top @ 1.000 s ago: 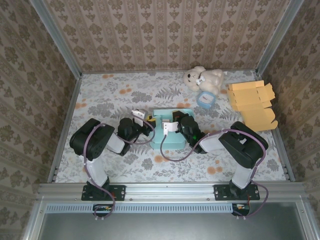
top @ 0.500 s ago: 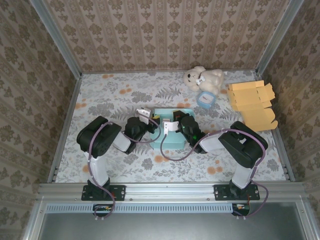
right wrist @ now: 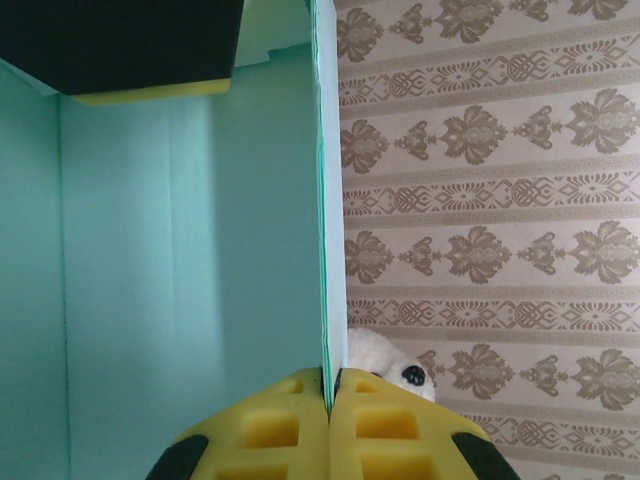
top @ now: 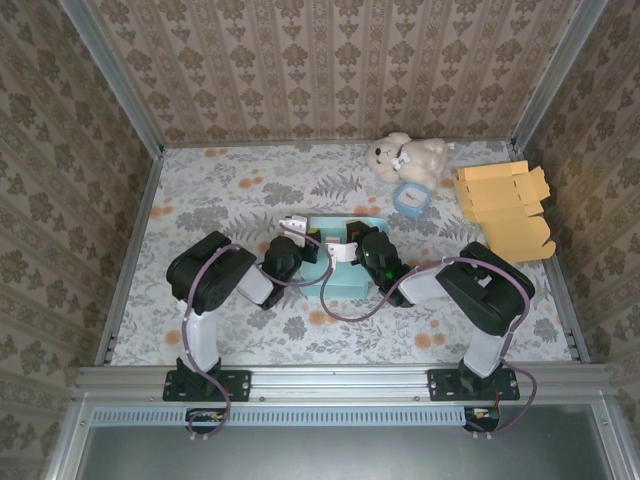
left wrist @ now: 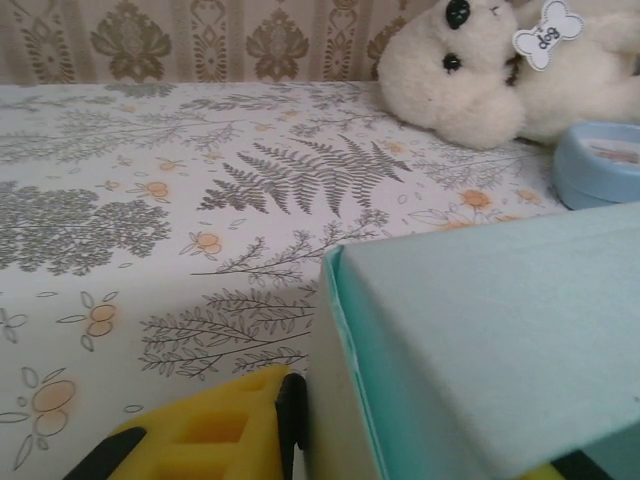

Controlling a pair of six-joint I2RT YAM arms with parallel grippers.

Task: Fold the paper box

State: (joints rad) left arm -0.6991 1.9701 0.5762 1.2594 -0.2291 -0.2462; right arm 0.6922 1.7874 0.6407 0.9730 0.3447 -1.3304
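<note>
Left gripper (top: 302,238) sits at the left wall of the paper box (top: 345,278), which rests mid-table between the two arms. In the left wrist view one yellow pad (left wrist: 205,440) lies just beside that wall on the outside and the other pad barely shows at the lower right, so I cannot tell whether the wall is clamped or merely straddled. Right gripper (right wrist: 330,425) is clenched on a thin upright wall of the box, pads pressed together over its edge. Risk one: if the left jaws close off-line, the outer pad pushes the wall sideways instead of pinching it, and the paper is likely to crease or buckle away from the intended fold. Risk two: any sideways shove drags the box against the right-hand grip, which could tear the pinched wall or pull it free. Risk three: the two wrists work close together over the box and could collide. Against the earlier frame, the left arm has travelled right, from beside the box to its wall, with jaws narrower; the box and right gripper are unchanged.
</note>
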